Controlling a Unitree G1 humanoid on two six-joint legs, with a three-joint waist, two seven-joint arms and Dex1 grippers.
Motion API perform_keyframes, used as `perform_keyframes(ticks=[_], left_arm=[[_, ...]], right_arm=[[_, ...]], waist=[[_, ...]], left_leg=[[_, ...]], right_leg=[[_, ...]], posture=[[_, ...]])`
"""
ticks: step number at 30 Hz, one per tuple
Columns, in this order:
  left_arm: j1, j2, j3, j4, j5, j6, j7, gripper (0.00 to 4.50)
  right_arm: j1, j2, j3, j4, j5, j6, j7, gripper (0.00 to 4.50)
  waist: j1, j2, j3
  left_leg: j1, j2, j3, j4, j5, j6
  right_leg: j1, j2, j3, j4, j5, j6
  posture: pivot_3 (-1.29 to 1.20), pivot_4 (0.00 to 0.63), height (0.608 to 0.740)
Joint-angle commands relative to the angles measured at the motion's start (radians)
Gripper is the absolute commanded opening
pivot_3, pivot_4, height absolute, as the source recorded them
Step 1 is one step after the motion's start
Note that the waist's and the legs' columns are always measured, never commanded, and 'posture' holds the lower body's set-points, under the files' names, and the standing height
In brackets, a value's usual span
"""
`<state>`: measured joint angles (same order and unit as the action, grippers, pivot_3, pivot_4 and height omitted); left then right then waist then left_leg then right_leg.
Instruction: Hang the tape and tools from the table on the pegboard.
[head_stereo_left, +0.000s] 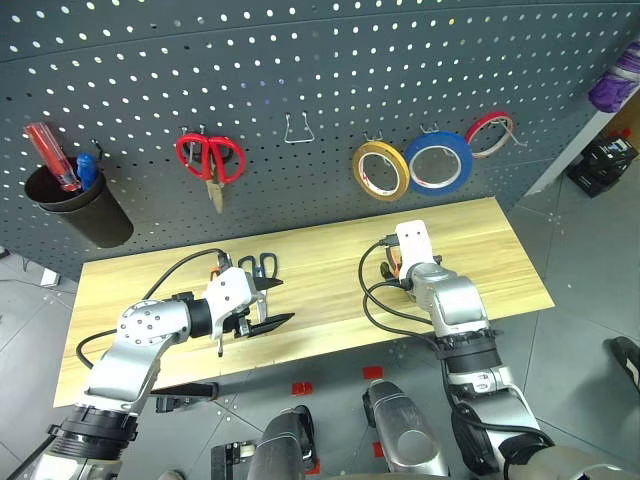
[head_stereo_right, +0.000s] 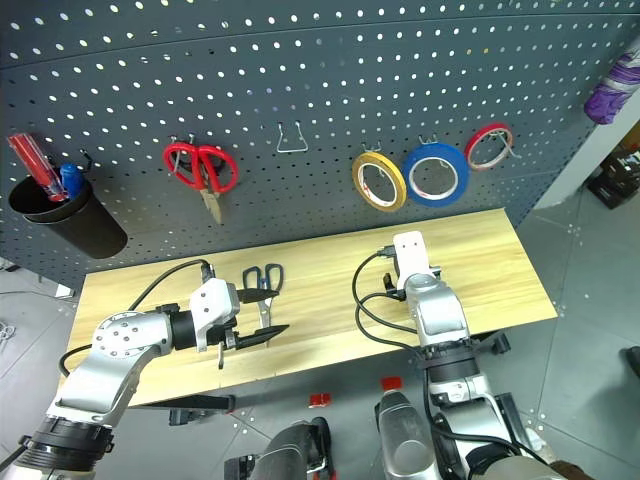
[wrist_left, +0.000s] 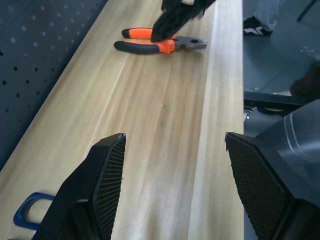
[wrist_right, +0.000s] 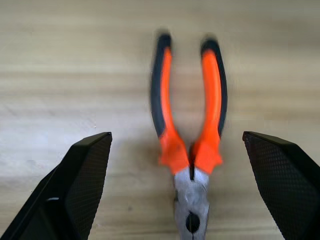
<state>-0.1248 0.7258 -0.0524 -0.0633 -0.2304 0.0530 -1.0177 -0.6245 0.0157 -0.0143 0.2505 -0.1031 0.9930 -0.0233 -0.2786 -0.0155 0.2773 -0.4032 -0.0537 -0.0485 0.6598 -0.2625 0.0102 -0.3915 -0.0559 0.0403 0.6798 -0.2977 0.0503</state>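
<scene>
The pliers (wrist_right: 187, 145) lie flat on the desk (head_stereo_left: 500, 260), handles spread, and the right claw (wrist_right: 177, 165) hangs just above them, released, with one finger (wrist_right: 80, 180) on each side and neither touching. From the head camera the pliers are mostly hidden under that arm, toward the pegboard side of the desk. The black scissors (head_stereo_right: 262, 285) lie on the desk well apart from the pliers, toward the robot's left, next to the left claw (head_stereo_left: 262, 305), which is also released and empty and points across the desk toward the pliers. The blue tape (head_stereo_left: 439, 163) hangs on the pegboard (head_stereo_left: 320, 80), above and beyond the pliers, between a yellow roll (head_stereo_left: 380, 169) and a red roll (head_stereo_left: 490, 132). Farther left on the pegboard hang red scissors (head_stereo_left: 211, 160) and a black cup (head_stereo_left: 85, 210) holding a red screwdriver (head_stereo_left: 50, 155).
</scene>
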Motion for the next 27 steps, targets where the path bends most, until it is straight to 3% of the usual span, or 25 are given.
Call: perform_keyframes(ticks=[1, 20, 25, 27], left_arm=[[0.017, 0.011, 0.014, -0.035, -0.001, -0.016, -0.007, 3.35], [0.014, 0.002, 0.013, -0.058, 0.008, 0.000, 0.020, 3.35], [0.023, -0.021, 0.031, -0.059, -0.008, 0.002, 0.051, 3.35], [0.036, -0.037, 0.052, -0.062, -0.034, 0.012, 0.069, 3.35]], right_arm=[[-0.054, 0.014, -0.033, 0.088, 0.026, -0.059, -0.023, 4.47], [-0.284, -0.012, -0.029, 0.724, 0.034, -0.423, -0.057, 4.47], [-0.300, -0.023, -0.005, 0.782, 0.020, -0.464, -0.045, 2.90], [-0.293, -0.023, 0.016, 0.740, 0.014, -0.469, -0.030, 2.89]], waist=[[-0.005, 0.000, 0.000], [-0.033, 0.000, 0.000], [-0.033, -0.001, -0.001], [-0.033, -0.001, -0.001]], left_leg=[[0.000, 0.000, 0.000, 0.000, 0.000, 0.000], [0.000, 0.000, 0.001, 0.000, 0.000, 0.000], [0.000, 0.000, 0.001, 0.000, 0.000, 0.000], [0.001, 0.000, 0.001, 0.001, 0.000, 0.000]], right_leg=[[0.000, 0.000, 0.000, 0.000, 0.000, 0.000], [0.000, 0.001, 0.000, 0.001, 0.000, 0.000], [0.001, 0.001, 0.000, 0.001, 0.000, 0.000], [0.001, 0.001, 0.000, 0.001, 0.000, 0.000]], posture=[[-0.38, 0.272, 0.740], [-0.35, 0.259, 0.740], [-0.35, 0.259, 0.740], [-0.35, 0.259, 0.740]])
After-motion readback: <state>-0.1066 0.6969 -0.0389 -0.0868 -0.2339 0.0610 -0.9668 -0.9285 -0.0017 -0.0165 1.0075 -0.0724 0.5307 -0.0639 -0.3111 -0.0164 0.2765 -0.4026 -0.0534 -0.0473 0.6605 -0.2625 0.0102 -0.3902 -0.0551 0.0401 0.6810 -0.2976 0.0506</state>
